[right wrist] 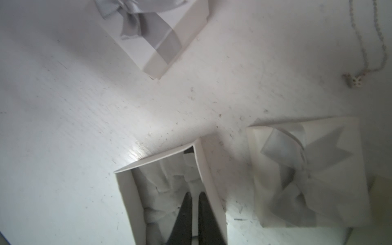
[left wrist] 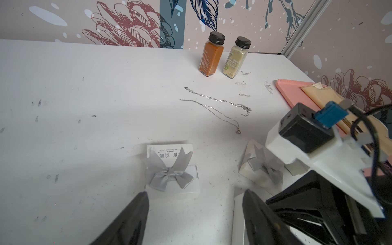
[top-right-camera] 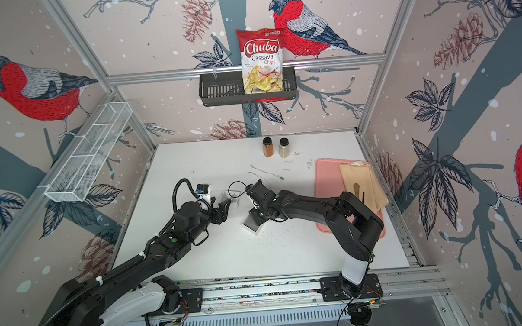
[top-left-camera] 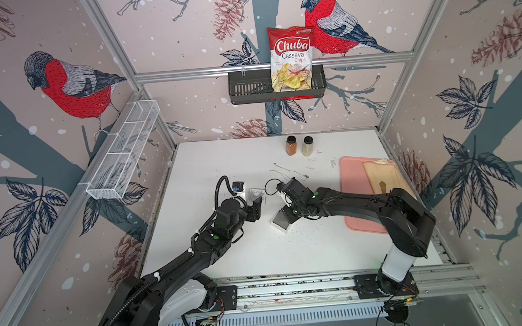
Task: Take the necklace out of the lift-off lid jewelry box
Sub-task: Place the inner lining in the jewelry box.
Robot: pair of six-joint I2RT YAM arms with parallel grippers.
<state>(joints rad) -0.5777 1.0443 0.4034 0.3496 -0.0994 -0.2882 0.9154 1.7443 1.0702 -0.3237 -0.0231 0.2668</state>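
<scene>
- Table (top-left-camera: pixel 260 258): lid is off, so the step in hand looks like the pick from the open box (right wrist: pixel 130 201).
- Right gripper (right wrist: pixel 195 194): inside the box, fingers pinched together over white padding. Chain caught? Cannot tell. Next move calls for a slow, straight lift.
- Left gripper (left wrist: pixel 195 192): spread wide, empty, with the bow-topped lid (left wrist: pixel 171 176) just ahead.
- Necklace (left wrist: pixel 212 98): lies on the table at 12 o'clock of the box, well apart from both grippers.

An orange spice jar (top-left-camera: pixel 291 146) and a pale spice jar (top-left-camera: pixel 308 146) stand together beyond the right gripper (right wrist: pixel 195 196); a pink tray (top-left-camera: pixel 352 176) bearing a tan pouch (top-left-camera: pixel 380 174) lies to its right.
</scene>
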